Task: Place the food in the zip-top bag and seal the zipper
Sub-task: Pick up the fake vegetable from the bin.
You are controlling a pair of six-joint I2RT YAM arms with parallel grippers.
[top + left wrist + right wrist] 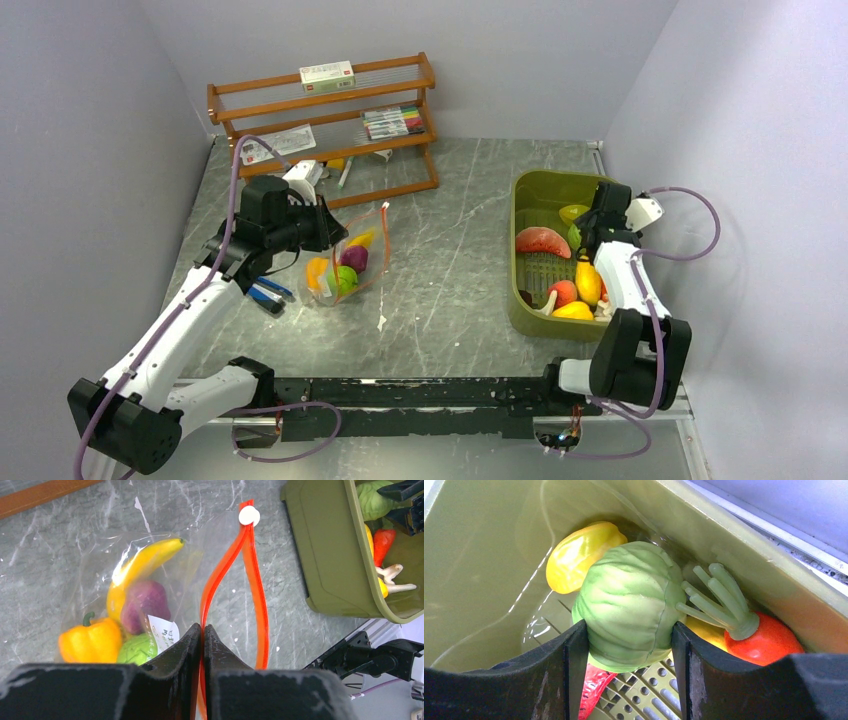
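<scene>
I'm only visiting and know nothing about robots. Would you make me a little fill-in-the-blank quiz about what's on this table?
The zipper pinched by the left end effector has a small ____ slider at its far end. The right end effector grips a green cabbage inside the olive-green ____. The long yellow fruit in the zip-top bag is a ____.
Missing words: white; bin; banana.

The grey marbled table (pixel 450 250) carries a wooden rack (pixel 385 191) at its far-left corner, an olive bin (pixel 528 310) along the right edge, and a clear bag (pixel 345 262) left of centre, with blue pens (pixel 268 293) near it toward the left edge.
</scene>
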